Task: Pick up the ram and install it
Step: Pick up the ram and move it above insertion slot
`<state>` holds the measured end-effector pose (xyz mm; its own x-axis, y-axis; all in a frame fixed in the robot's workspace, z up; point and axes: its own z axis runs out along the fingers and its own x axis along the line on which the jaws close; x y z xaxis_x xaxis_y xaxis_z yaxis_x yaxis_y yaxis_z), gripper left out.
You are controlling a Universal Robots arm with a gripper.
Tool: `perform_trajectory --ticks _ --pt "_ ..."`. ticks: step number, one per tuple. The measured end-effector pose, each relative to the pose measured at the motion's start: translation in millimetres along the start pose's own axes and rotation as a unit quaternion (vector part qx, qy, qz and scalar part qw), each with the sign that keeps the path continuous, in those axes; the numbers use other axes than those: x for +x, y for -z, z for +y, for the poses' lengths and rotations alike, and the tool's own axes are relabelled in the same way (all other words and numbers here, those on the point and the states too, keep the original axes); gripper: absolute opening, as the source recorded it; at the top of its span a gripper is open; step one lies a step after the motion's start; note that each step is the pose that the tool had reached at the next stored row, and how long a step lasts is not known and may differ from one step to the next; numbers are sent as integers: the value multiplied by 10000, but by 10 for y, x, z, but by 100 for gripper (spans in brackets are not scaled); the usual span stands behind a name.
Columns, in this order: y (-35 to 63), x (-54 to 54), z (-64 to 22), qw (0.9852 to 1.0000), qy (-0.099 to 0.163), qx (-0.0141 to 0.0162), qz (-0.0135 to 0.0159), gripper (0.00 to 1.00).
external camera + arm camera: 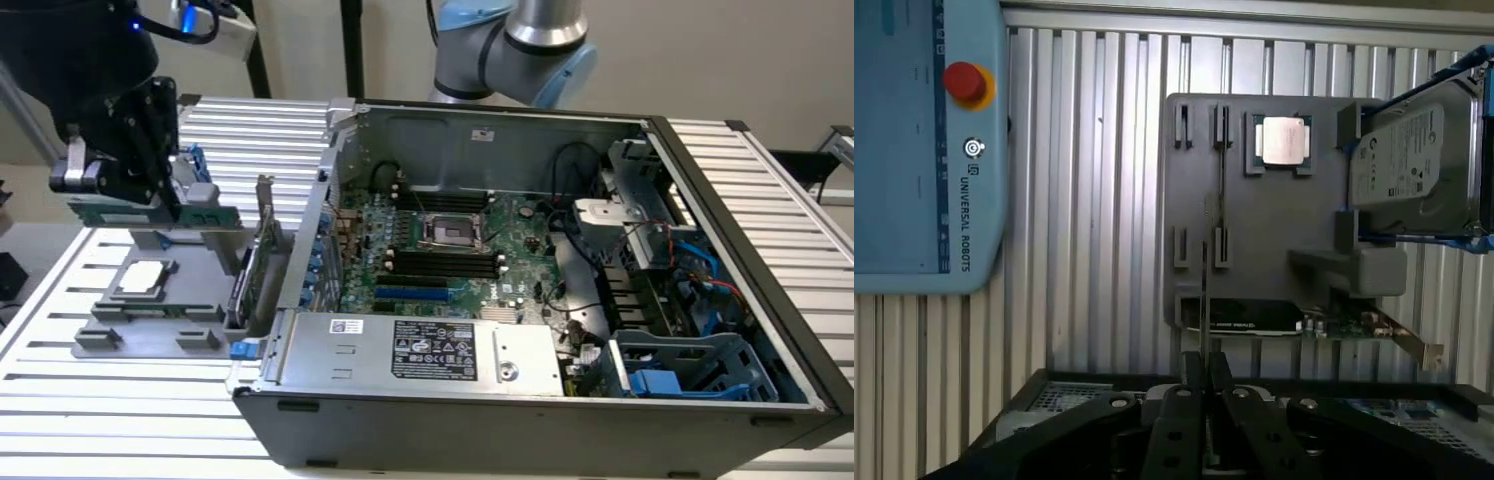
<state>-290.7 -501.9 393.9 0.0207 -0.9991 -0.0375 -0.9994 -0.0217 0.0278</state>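
Tool (1204,385) clamped on the ram (1204,300) (edge-on), apparently lifted above the gray holder (1274,220).

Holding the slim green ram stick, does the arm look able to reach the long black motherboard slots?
Probably yes: the gripper is shut on the ram stick, the grey computer case lies open, and nothing visibly covers the black slots.

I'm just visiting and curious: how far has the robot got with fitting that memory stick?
Picked up: the gripper is shut on the ram, lifted above the grey holder. Not yet installed: the ram hangs outside the computer case, and the black motherboard slots look empty.
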Motion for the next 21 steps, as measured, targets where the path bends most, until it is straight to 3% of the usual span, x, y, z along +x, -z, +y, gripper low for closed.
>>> perform_trajectory --ticks 4,8,21 --pt "91 0 -177 10000 2 1 -51 14" --pt "111 4 -362 10000 3 1 -85 14" --pt "131 16 -950 9999 4 2 -141 14"
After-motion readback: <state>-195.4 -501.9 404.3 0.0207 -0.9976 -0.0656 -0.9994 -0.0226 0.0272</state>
